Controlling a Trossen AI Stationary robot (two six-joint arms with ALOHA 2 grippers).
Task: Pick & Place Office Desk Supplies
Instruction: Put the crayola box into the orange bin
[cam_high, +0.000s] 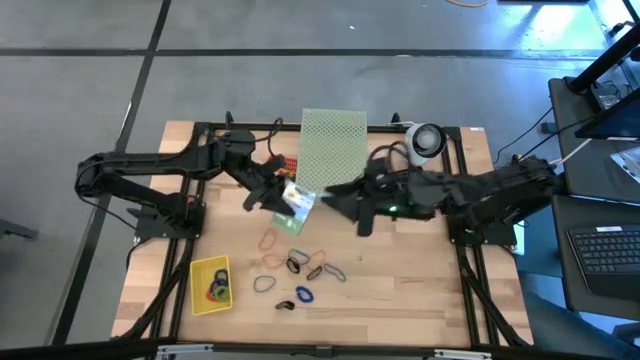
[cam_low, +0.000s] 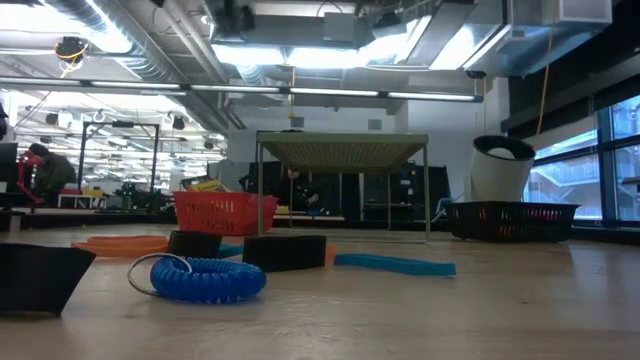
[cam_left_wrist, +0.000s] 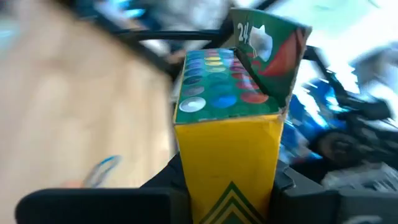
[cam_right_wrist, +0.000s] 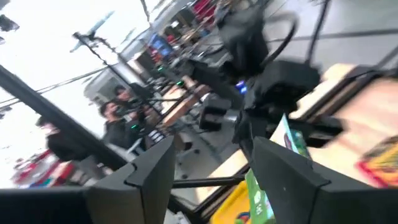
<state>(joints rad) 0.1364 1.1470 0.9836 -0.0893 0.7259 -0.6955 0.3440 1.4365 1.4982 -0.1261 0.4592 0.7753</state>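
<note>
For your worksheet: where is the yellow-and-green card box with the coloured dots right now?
In the high view the yellow-and-green card box sits mid-table in the left gripper, just below the pale green perforated box, with the open right gripper beside it.

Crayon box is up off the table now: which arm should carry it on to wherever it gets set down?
Left, probably. The left gripper is shut on the yellow-and-green card box; the right gripper is open beside it, holding nothing.
</note>
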